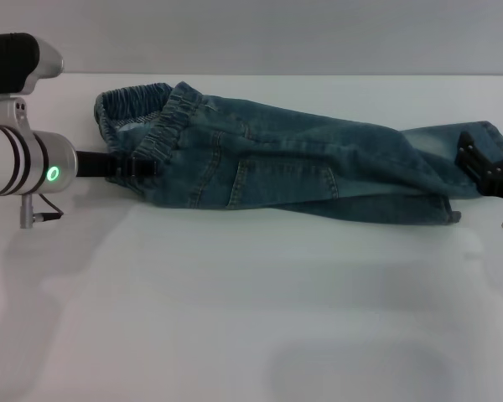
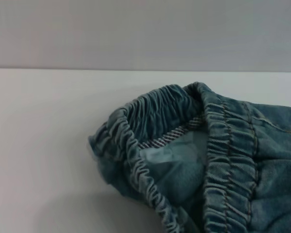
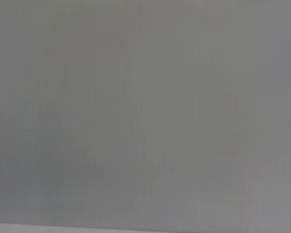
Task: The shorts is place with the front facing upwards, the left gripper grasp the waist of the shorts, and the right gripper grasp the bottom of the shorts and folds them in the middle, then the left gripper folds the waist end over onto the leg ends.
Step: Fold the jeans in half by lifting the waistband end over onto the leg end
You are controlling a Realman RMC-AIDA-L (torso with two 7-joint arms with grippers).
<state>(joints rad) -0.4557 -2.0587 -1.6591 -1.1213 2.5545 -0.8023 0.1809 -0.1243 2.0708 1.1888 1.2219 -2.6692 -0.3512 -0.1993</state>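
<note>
The blue-green denim shorts lie doubled lengthwise across the white table, with a stitched pocket facing up. The puckered waist is at the left and the leg ends are at the right. My left gripper reaches in from the left on its white arm and is shut on the near edge of the waist. My right gripper sits at the right edge, shut on the bottom of the shorts. The left wrist view shows the open waist close up, without fingers. The right wrist view shows only blank grey.
The white table stretches wide in front of the shorts. Its far edge runs just behind the waist, against a grey wall. The left arm's white body with its green light hangs over the table's left side.
</note>
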